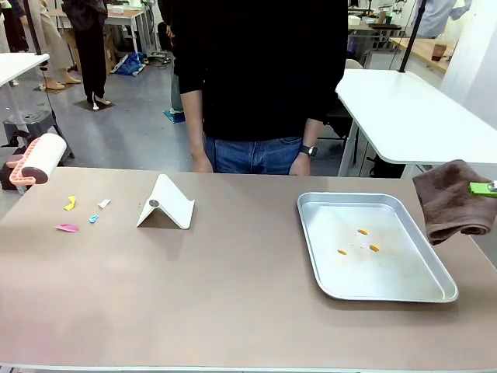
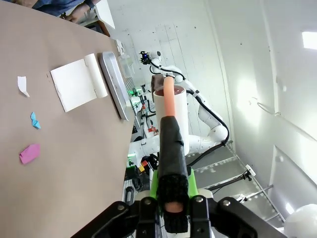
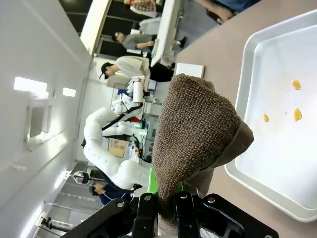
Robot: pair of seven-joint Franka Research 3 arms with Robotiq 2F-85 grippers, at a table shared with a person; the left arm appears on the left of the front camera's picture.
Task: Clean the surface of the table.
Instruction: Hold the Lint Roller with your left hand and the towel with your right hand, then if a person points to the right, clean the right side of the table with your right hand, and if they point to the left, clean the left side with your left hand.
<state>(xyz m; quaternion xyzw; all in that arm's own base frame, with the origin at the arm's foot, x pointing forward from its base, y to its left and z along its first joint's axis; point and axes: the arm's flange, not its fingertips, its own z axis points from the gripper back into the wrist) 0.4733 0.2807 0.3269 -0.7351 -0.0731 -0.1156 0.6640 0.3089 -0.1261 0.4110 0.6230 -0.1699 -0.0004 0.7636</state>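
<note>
Wiping not started; table spans the front view. Left gripper pinches lint roller handle at 9 o'clock, right gripper pinches brown cloth at 3 o'clock. Next, probably: lower roller onto paper scraps at 9 o'clock.

Taupe table: metal tray right, white folded stand left of centre, paper scraps far left.

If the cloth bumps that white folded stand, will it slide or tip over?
Probably slides first: the white stand sits as a low tent on the smooth table, with two edges down. It looks thin and light, so even a soft nudge likely shifts it. Pushed high, it may tip.
</note>
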